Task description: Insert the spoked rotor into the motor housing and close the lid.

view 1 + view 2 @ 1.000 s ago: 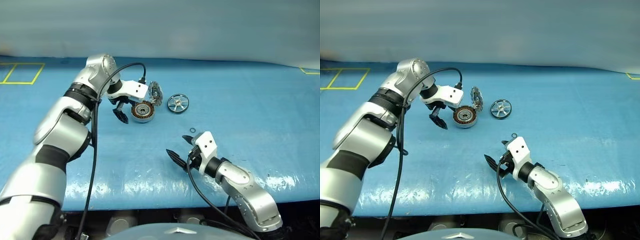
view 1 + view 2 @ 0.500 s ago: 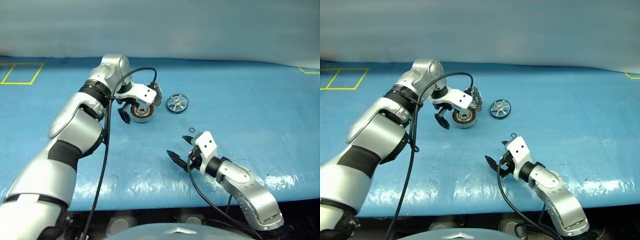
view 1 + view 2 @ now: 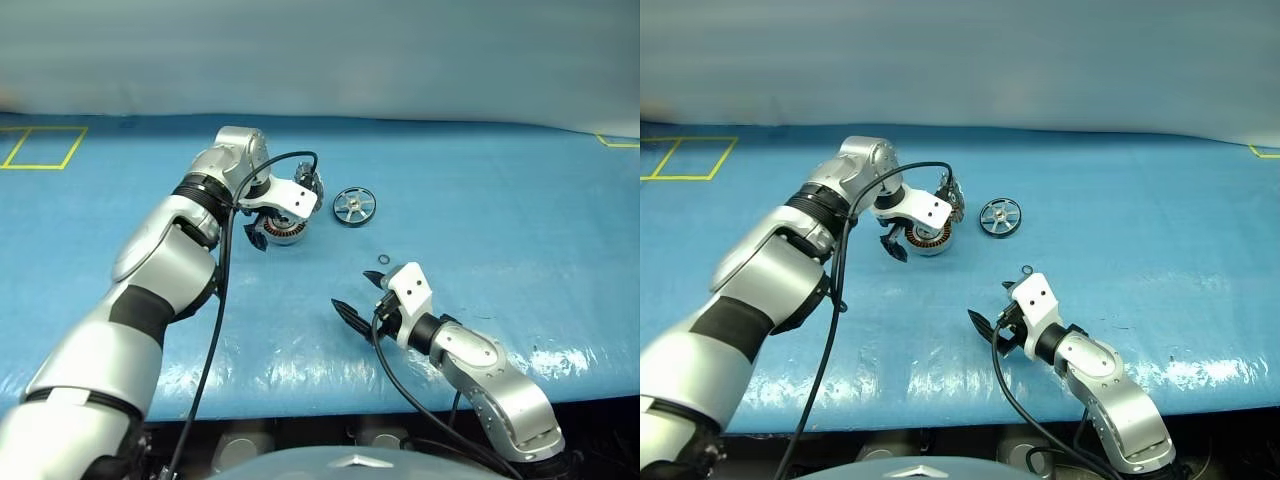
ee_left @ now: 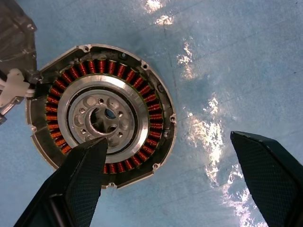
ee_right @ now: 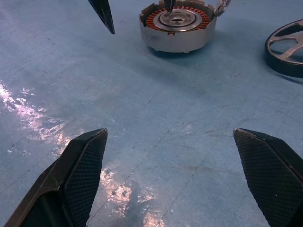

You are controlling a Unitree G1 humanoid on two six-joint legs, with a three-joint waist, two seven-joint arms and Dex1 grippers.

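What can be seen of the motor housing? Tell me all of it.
The motor housing is a short round grey metal cup, open at the top, resting flat on the blue table cover. Inside runs a ring of copper-red windings around a silver centre plate with small holes and a dark bore. Small tabs dot its rim. The lid stands raised at its far edge. The left pincer, open, hangs over it, one finger above the windings; contact cannot be told. The spoked rotor lies apart beside it.
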